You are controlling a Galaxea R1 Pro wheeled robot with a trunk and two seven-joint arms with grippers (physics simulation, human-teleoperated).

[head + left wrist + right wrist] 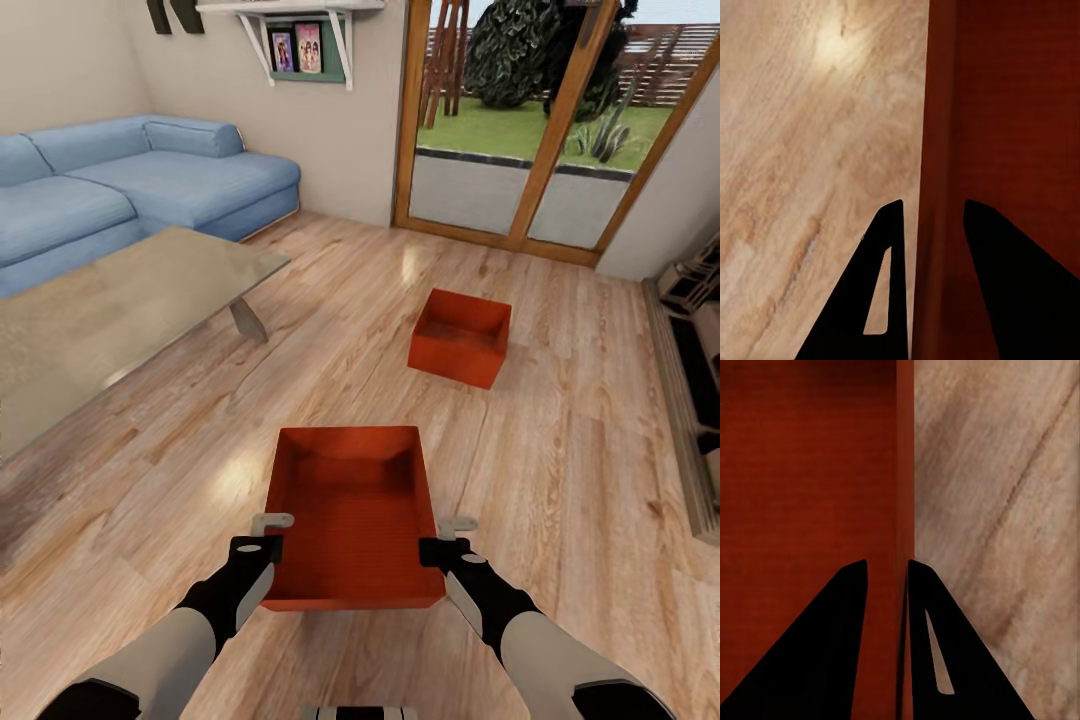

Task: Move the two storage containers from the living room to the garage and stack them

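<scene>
Two red-orange storage containers, open-top, plain straight walls, sit in the living room. Near container (352, 520) is held just in front of the robot: left hand (268, 535) pinches its left wall, one finger (881, 300) outside, the other inside; right hand (446, 537) pinches the right wall, fingers (934, 652) straddling the thin rim. Inside faintly ribbed, empty. Light wood plank floor (560, 470) shows beneath. Far container (461, 337) rests on the planks, well apart, towards the glass doors (520, 120). Glass-topped coffee table (110, 320) left, blue sofa (130, 185) behind it.
</scene>
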